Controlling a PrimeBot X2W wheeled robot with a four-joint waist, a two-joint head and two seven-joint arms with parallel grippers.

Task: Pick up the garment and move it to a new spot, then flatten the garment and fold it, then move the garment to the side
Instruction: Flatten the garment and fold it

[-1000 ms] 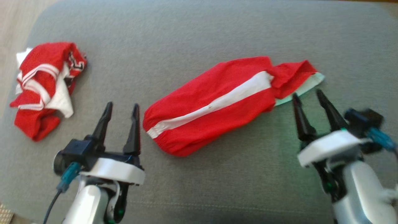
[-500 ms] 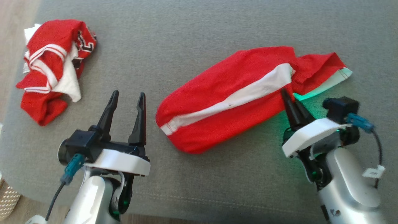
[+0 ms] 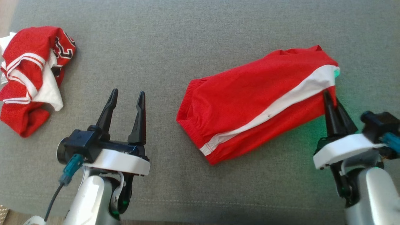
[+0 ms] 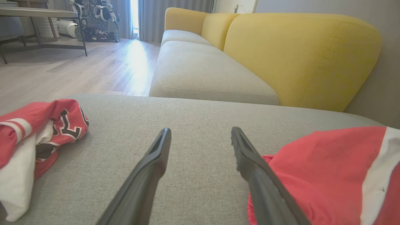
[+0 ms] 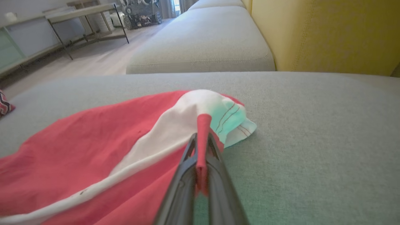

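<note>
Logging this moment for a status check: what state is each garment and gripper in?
red garment: lying on the grey cushion, right edge pinched and bunched.
crumpled jersey: heaped, apart from both grippers.
left gripper: open, empty.
right gripper: shut on the red garment's edge.

The garment (image 3: 250, 103) is a pair of red shorts with a broad white stripe down one side and a gathered elastic waistband. It lies on a gray cushion (image 3: 187, 37), slanting in the head view from the waistband at the lower left up to the leg end at the upper right. It lies mostly flat, with soft wrinkles. At the leg end a small fold of red cloth is pinched in the closed right gripper (image 5: 201, 139), and the white hem bunches just beyond.
</note>
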